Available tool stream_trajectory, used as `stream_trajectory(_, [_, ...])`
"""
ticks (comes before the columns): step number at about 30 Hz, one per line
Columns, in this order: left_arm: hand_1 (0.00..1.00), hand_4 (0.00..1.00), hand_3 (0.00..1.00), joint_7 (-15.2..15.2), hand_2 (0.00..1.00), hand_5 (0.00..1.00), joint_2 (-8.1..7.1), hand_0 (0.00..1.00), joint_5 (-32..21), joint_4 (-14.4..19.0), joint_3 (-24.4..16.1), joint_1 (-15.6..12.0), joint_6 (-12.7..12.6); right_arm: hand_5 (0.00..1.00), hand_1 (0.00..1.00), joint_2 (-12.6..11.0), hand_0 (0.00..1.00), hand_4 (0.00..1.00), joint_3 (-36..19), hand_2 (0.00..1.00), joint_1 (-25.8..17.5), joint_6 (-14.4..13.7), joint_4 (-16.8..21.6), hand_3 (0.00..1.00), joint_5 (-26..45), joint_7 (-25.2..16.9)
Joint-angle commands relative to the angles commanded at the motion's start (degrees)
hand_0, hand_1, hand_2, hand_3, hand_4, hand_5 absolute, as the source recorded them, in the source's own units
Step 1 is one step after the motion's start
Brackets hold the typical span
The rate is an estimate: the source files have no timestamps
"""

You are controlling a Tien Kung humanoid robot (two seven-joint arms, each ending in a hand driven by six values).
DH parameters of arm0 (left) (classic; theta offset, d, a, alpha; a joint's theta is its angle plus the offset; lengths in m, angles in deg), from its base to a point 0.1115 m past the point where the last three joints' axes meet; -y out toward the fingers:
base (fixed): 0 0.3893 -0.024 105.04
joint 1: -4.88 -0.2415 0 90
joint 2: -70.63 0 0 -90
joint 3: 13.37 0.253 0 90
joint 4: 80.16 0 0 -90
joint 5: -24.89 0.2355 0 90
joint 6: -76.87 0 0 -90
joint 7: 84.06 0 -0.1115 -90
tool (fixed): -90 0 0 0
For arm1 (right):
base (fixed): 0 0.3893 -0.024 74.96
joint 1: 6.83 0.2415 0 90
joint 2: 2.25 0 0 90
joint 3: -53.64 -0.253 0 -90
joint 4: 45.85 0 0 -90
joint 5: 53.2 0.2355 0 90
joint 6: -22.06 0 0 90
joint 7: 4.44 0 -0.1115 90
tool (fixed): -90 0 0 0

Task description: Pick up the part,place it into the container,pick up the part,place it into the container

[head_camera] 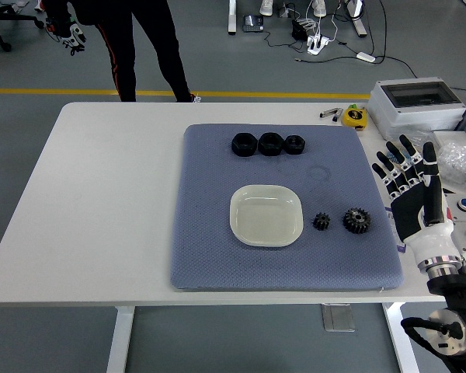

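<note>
Right hand (410, 183), nearest the camera at the lower right of the head view, stands raised over the right edge of the worktop (101, 210) with palm upright and all five fingers spread; it grips nothing. Left hand is not visible.

Blue mat (283, 210) covers the centre of the worktop. On it, the cream container (266, 215) sits empty near the middle. Two black gear-like parts lie at its 3 o'clock: the small gear (321, 221) nearer the container, the larger gear (358, 221) just beyond it, the two close but apart. Three black nuts (269, 144) sit in a row at the container's 12 o'clock (whether they belong to the task cannot be told).

Position relative to the hand: the larger gear lies at roughly 8 o'clock from the hand, near it; the small gear is further along the same line, between larger gear and container. No part has been placed yet, so the task appears to be at its first pick.

Risks noted:
- Both gears are low and flat on a soft mat; broad fingers may slide over the teeth and fail to lift.
- With the gears so close together, reaching for one may knock the other toward the container.
- Clutter at the right edge (grey box (416, 104), plastic bag (460, 159)) may snag the arm
</note>
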Motion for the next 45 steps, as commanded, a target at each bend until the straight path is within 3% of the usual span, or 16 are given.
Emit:
stream_trajectory(4, [0.629, 0.621, 0.614, 0.1, 0.675, 0.650, -0.05, 0.664, 0.2, 0.0, -0.2, -0.1, 0.1, 0.815, 0.838, -1.3, 0.886, 0.998, 0.2, 0.874, 1.3, -2.8, 0.1, 0.909, -4.6, 2.5])
stream_trajectory(9, [0.629, 0.621, 0.614, 0.3, 0.675, 0.650, 0.10, 0.664, 0.3, 0.0, -0.3, -0.4, 0.1, 0.815, 0.838, -5.3, 0.886, 0.998, 3.1, 0.874, 5.7, -9.8, -0.6, 0.909, -15.7, 11.2])
stream_trajectory(10, [0.629, 0.621, 0.613, 0.4, 0.675, 0.651, 0.14, 0.664, 0.3, 0.0, -0.4, -0.4, 0.1, 0.696, 0.823, -6.6, 0.857, 0.998, 4.3, 0.869, 7.2, -10.5, -1.2, 0.910, -18.4, 13.8])
stream_trajectory(12, [0.629, 0.621, 0.613, 0.6, 0.675, 0.651, 0.16, 0.664, 1.0, 0.0, -0.8, -0.4, 0.3, 0.696, 0.823, -10.0, 0.857, 0.998, 7.4, 0.869, 10.6, -8.5, -2.5, 0.910, -23.2, 18.7])
stream_trajectory(15, [0.629, 0.621, 0.613, 0.6, 0.675, 0.651, 0.05, 0.664, 1.6, 0.0, -0.9, -0.3, 0.5, 0.696, 0.823, -14.2, 0.857, 0.998, 11.8, 0.869, 15.2, -3.2, -3.6, 0.910, -30.3, 25.7])
stream_trajectory(16, [0.629, 0.619, 0.614, 0.5, 0.672, 0.651, 0.01, 0.664, 1.5, 0.0, -0.8, -0.2, 0.5, 0.538, 0.843, -15.3, 0.876, 0.998, 13.3, 0.887, 16.7, -0.8, -4.1, 0.905, -32.9, 28.2])
stream_trajectory(19, [0.629, 0.619, 0.614, 0.4, 0.672, 0.651, -0.01, 0.664, 1.0, 0.0, -0.9, -0.1, 0.4, 0.538, 0.843, -17.3, 0.876, 0.998, 17.3, 0.887, 21.2, 6.4, -5.9, 0.905, -40.3, 33.4])
stream_trajectory(20, [0.629, 0.619, 0.614, 0.3, 0.672, 0.651, 0.01, 0.664, 0.8, 0.0, -0.9, 0.0, 0.4, 0.538, 0.843, -17.5, 0.876, 0.998, 18.2, 0.887, 22.2, 8.6, -6.3, 0.905, -42.6, 33.9])
stream_trajectory(21, [0.630, 0.618, 0.613, 0.3, 0.675, 0.649, 0.01, 0.664, 0.4, 0.0, -0.8, 0.0, 0.3, 0.412, 0.854, -17.8, 0.881, 0.998, 19.3, 0.914, 23.0, 11.2, -6.8, 0.919, -45.2, 33.9])
stream_trajectory(23, [0.630, 0.618, 0.613, 0.1, 0.675, 0.649, 0.05, 0.664, -0.4, 0.0, -0.5, 0.0, 0.1, 0.412, 0.854, -18.0, 0.881, 0.998, 22.0, 0.914, 25.0, 15.9, -8.1, 0.919, -50.0, 33.3])
stream_trajectory(25, [0.630, 0.618, 0.613, 0.1, 0.675, 0.649, 0.07, 0.664, -0.6, 0.0, -0.5, 0.0, 0.0, 0.412, 0.854, -17.9, 0.881, 0.998, 23.6, 0.914, 26.2, 18.9, -9.0, 0.919, -54.9, 32.8])
stream_trajectory(29, [0.630, 0.617, 0.614, 0.2, 0.677, 0.650, 0.03, 0.664, -0.3, 0.0, -0.5, 0.1, 0.2, 0.381, 0.831, -17.1, 0.839, 0.998, 27.5, 0.880, 29.4, 19.9, -12.8, 0.896, -64.5, 32.1])
stream_trajectory(35, [0.630, 0.618, 0.615, 0.3, 0.676, 0.654, 0.03, 0.663, 0.2, 0.1, -0.9, 0.1, 0.3, 0.356, 0.782, -15.5, 0.780, 0.998, 29.7, 0.845, 31.5, 16.6, -18.0, 0.873, -78.5, 32.0])
stream_trajectory(37, [0.630, 0.618, 0.615, 0.3, 0.676, 0.654, -0.05, 0.663, 0.4, 0.1, -0.7, 0.2, 0.5, 0.356, 0.782, -15.1, 0.780, 0.998, 30.4, 0.845, 32.2, 16.8, -19.8, 0.873, -82.0, 31.8])
stream_trajectory(45, [0.629, 0.617, 0.614, 0.3, 0.676, 0.654, -0.09, 0.664, 0.2, 0.2, -0.6, 0.3, 0.6, 0.369, 0.770, -14.6, 0.780, 0.998, 31.5, 0.829, 33.4, 19.4, -21.8, 0.879, -78.6, 30.0])
